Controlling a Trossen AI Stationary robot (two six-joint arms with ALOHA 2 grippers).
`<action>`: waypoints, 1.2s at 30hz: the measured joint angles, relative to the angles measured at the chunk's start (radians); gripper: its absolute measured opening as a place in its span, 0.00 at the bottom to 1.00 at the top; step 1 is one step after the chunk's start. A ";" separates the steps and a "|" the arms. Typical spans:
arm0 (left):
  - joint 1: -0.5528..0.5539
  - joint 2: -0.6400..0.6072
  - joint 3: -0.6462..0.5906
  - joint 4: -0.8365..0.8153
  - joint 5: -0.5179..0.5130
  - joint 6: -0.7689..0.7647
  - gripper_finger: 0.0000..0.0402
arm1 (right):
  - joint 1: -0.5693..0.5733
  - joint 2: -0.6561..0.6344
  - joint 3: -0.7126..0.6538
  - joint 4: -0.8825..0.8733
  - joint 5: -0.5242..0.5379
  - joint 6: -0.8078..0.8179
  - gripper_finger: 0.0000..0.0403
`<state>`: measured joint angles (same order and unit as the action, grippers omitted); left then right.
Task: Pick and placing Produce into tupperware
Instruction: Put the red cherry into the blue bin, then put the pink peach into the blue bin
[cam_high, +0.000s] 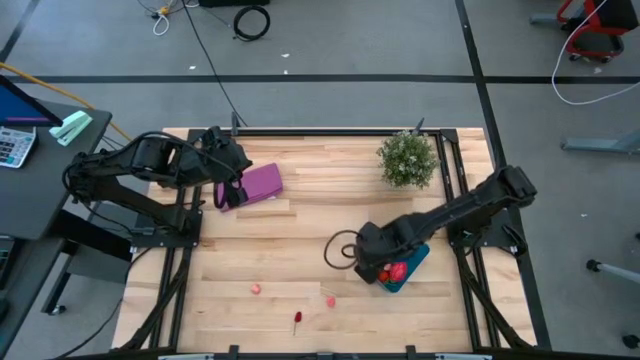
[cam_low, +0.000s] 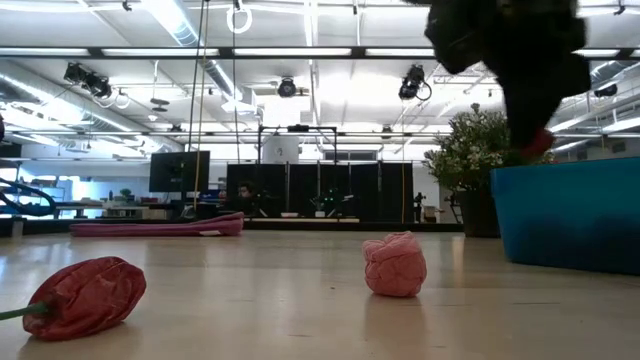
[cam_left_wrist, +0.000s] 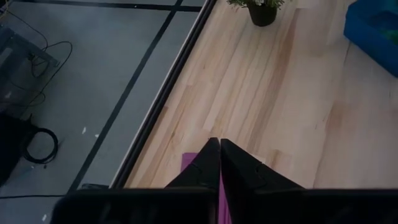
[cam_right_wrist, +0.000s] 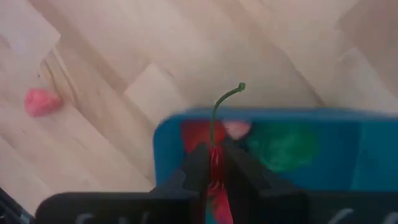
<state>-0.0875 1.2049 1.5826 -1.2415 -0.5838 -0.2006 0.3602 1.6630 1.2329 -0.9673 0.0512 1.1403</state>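
Observation:
The teal tupperware sits on the table's right half; in the right wrist view the tupperware holds a red piece, a pink piece and a green piece. My right gripper hangs over it, shut on a red piece of produce with a thin green stem. Loose produce lies near the front edge: a pink piece, another pink piece and a red piece. My left gripper is shut at the far left, above the purple object. My right gripper pinches the red body of the stemmed piece between its two fingers, coming from above and pointing down. The green stem sticks out past the fingertips. In the low view the red piece hangs clear, just above the tupperware's rim.
A bushy potted plant stands at the far right, behind the tupperware. The flat purple object lies at the far left. In the low view the red piece and a pink piece lie on the open boards between.

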 joint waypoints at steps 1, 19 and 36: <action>0.000 0.000 0.000 0.000 0.000 0.000 0.04 | 0.013 0.003 0.000 0.001 0.005 0.011 0.12; 0.000 0.000 0.000 0.000 0.000 -0.017 0.06 | 0.076 0.013 -0.001 -0.003 0.083 0.056 0.15; 0.000 0.000 0.000 0.000 0.000 -0.017 0.06 | 0.075 0.013 -0.001 0.028 0.128 0.030 0.39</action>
<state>-0.0875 1.2049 1.5826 -1.2415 -0.5838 -0.2173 0.4355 1.6760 1.2324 -0.9396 0.1796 1.1706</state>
